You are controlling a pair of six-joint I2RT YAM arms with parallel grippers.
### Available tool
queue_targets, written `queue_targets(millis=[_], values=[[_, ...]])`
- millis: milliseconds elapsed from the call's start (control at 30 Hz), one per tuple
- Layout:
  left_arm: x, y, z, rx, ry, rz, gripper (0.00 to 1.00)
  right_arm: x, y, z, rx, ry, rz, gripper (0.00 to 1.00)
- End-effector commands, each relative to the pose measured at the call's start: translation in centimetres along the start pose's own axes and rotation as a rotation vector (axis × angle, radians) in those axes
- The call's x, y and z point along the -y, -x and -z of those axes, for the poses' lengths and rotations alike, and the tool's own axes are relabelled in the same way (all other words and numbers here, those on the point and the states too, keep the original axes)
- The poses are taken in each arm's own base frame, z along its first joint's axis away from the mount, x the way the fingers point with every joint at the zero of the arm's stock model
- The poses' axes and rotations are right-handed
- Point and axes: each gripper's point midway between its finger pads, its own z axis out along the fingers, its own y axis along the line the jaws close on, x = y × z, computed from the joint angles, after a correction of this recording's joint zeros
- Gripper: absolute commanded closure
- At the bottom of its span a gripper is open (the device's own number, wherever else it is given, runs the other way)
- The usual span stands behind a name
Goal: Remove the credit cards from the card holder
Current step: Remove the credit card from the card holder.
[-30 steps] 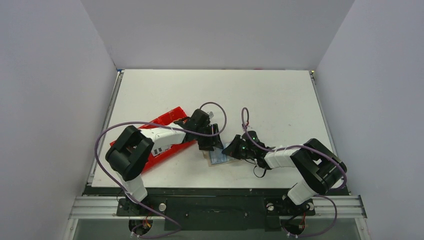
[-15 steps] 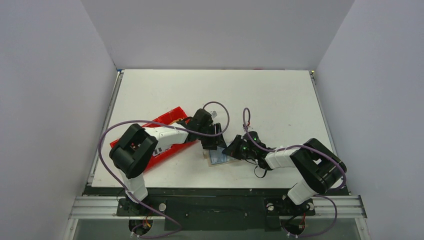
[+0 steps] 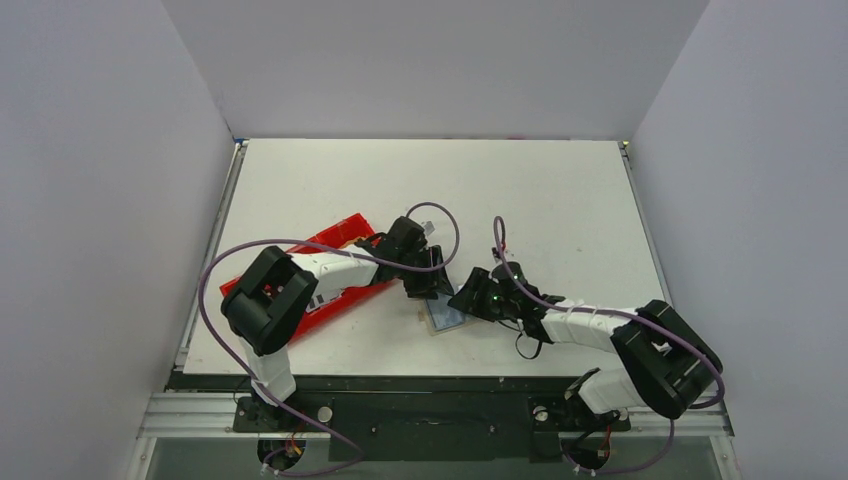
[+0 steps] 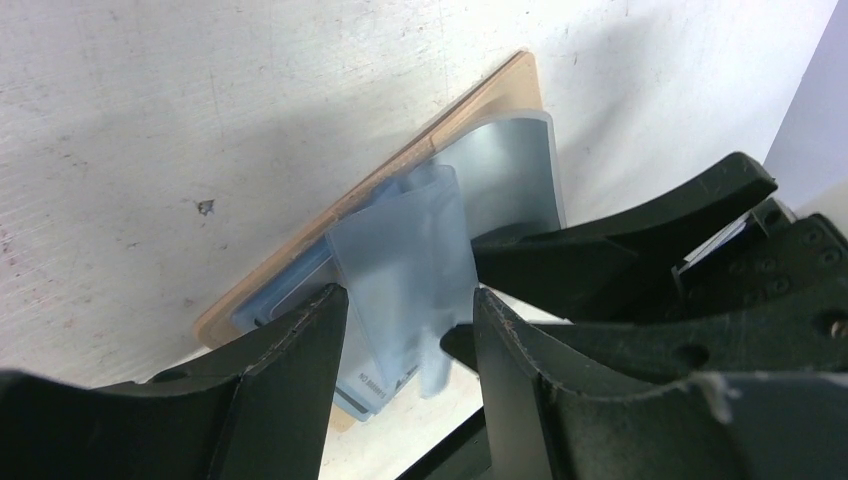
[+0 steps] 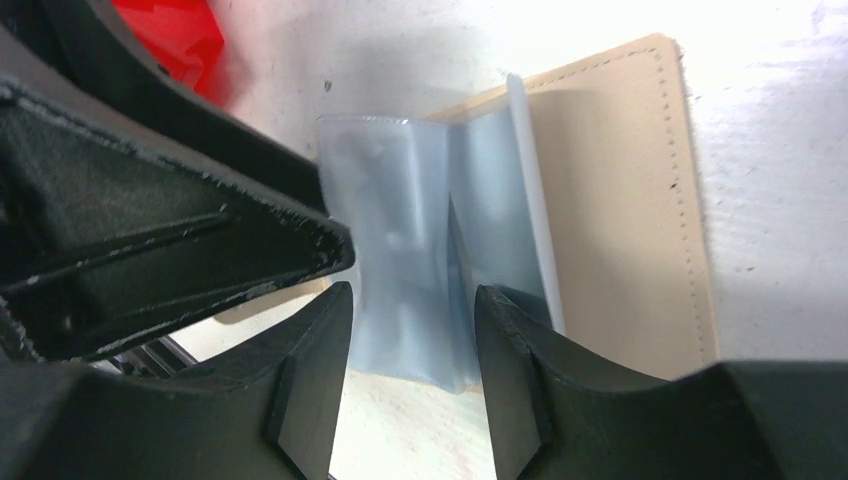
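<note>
Tan card holder [image 5: 620,200], sleeves [image 5: 400,200] between part-open left pincer [image 4: 410,300], right pincer [image 5: 412,295]

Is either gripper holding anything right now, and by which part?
Nothing looks clamped: the left gripper and right gripper both stand open astride the clear plastic sleeves of the card holder.
</note>
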Motion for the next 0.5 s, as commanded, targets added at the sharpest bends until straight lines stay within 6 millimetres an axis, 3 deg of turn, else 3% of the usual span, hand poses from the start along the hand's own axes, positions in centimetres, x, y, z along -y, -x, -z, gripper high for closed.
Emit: queue_targets(millis=[0,467], values=[[0.4,0.6,-0.7,0.016,0.003,-0.011,0.53,-1.4,0.5,0.8,0.017,0.001,0.080,0.55],[2.2,0.3,-1.0,-0.003,-0.053,-0.021,0.53,-3.3,1.9,3.5,0.146,-0.074,0.216,0.50]])
